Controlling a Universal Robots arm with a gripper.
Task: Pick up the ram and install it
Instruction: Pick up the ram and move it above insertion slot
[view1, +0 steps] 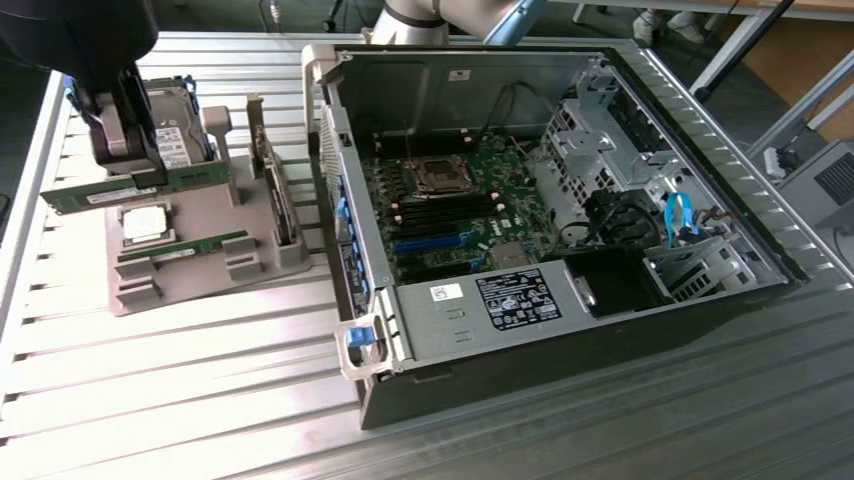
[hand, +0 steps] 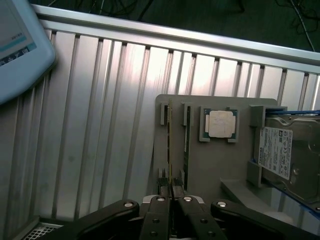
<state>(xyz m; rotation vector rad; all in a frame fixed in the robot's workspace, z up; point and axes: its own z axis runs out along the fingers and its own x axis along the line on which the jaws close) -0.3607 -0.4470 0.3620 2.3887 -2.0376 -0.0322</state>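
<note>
Green ram (view1: 100, 192), pinched in the narrow claw (view1: 130, 172) at the exterior view's left, is lifted but not yet installed in the case (view1: 454, 85).

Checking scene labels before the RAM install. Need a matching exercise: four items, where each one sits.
Items:
1. ram
2. processor chip
3. blue cable
4. hard drive

Places:
A. inside the open computer case
B. flat in a recess of the grey tray
C. clamped in the gripper
D. at the tray's end, pale label showing

Pairs: 1-C, 2-B, 3-A, 4-D
</note>
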